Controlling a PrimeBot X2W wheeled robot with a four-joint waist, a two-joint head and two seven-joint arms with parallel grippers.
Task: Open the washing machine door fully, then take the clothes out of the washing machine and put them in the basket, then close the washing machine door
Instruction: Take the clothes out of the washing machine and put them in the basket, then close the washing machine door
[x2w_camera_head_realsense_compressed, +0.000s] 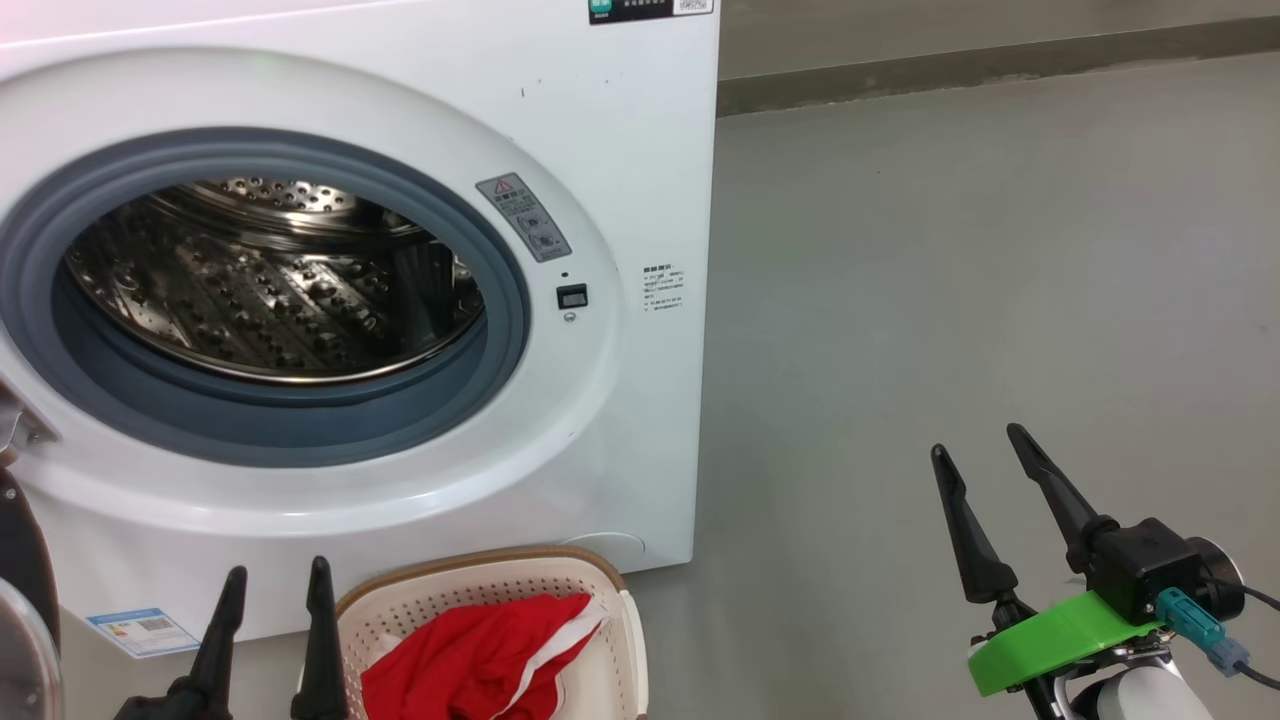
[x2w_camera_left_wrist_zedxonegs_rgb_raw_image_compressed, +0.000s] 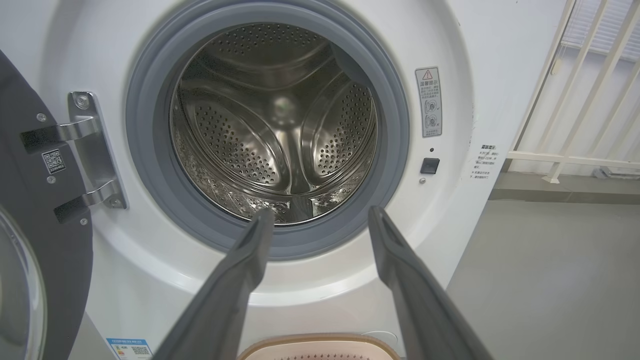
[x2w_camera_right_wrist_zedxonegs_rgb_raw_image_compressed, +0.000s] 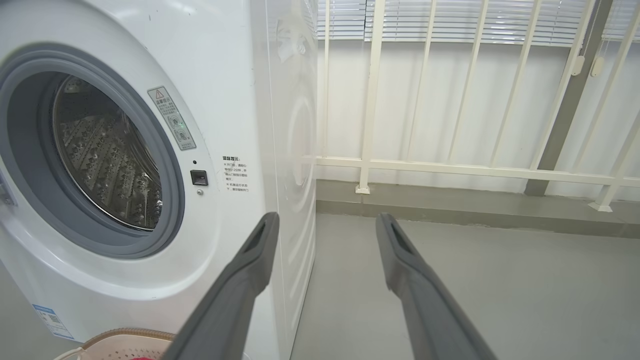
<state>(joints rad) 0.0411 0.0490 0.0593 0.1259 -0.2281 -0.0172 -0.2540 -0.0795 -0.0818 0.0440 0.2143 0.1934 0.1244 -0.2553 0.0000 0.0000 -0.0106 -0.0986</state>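
The white washing machine (x2w_camera_head_realsense_compressed: 620, 180) stands with its steel drum (x2w_camera_head_realsense_compressed: 270, 290) exposed and bare inside. Its door (x2w_camera_left_wrist_zedxonegs_rgb_raw_image_compressed: 35, 240) hangs swung open at the left, black rim and glass showing in the left wrist view and at the head view's lower left edge (x2w_camera_head_realsense_compressed: 25, 600). Red clothes with white trim (x2w_camera_head_realsense_compressed: 480, 650) lie in the cream basket (x2w_camera_head_realsense_compressed: 610, 590) on the floor in front of the machine. My left gripper (x2w_camera_head_realsense_compressed: 278, 580) is open, just left of the basket, fingers pointing at the drum opening (x2w_camera_left_wrist_zedxonegs_rgb_raw_image_compressed: 275, 125). My right gripper (x2w_camera_head_realsense_compressed: 980, 445) is open over the floor to the machine's right.
Grey floor (x2w_camera_head_realsense_compressed: 950, 260) stretches to the right of the machine. A cream railing (x2w_camera_right_wrist_zedxonegs_rgb_raw_image_compressed: 450, 165) with blinds behind it runs along the back wall. The door's metal hinge (x2w_camera_left_wrist_zedxonegs_rgb_raw_image_compressed: 92, 150) sits on the machine's left front.
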